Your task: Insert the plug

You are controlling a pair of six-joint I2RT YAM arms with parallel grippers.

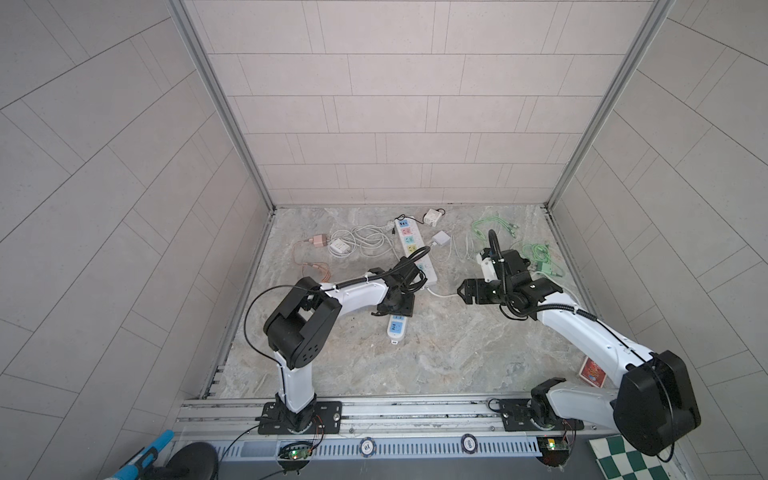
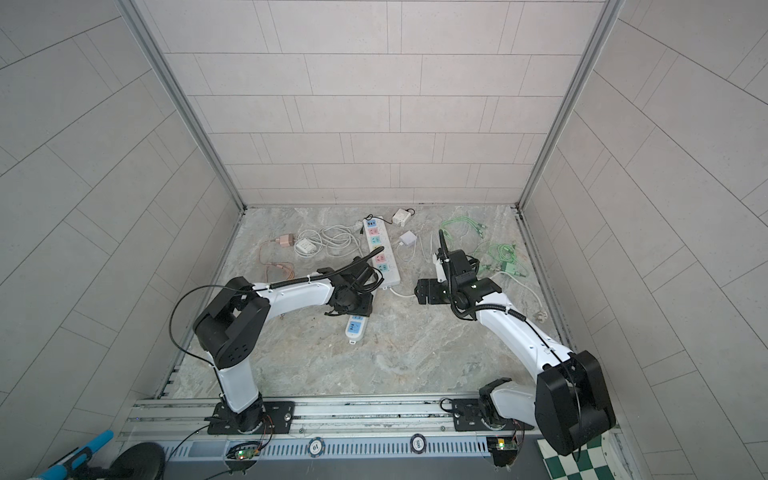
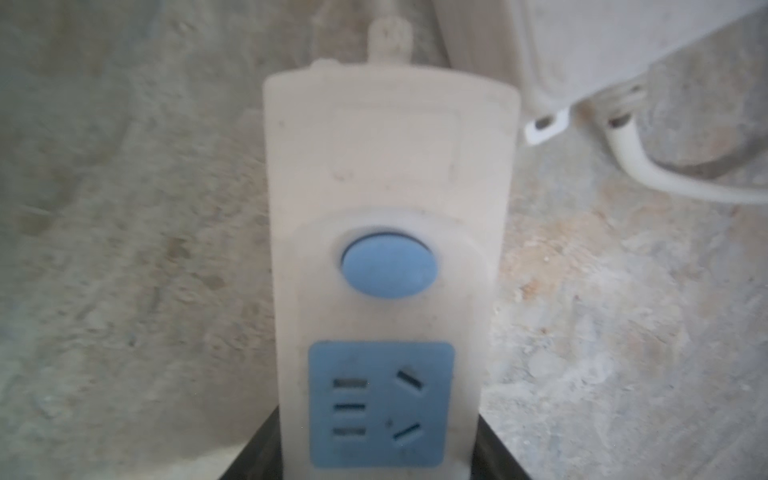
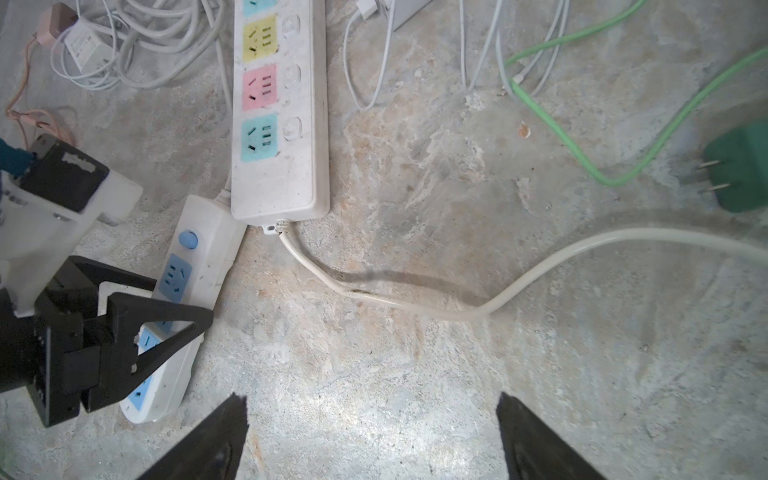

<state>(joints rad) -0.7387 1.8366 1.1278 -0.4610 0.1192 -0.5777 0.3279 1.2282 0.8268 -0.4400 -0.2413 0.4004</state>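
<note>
L gripper clamping short white blue-socket power strip, I'm steadying it for insertion; R gripper hovering, jaws apart.

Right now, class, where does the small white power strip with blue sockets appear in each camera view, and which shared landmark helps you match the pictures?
In a top view: the small power strip lies near the middle, below half height.
In a top view: the same spot, slightly left of centre.
Left wrist: it fills the centre.
Right wrist: lower left, slanted.
Shared landmark: the long multicoloured strip, with its cord end beside the small power strip.
</note>
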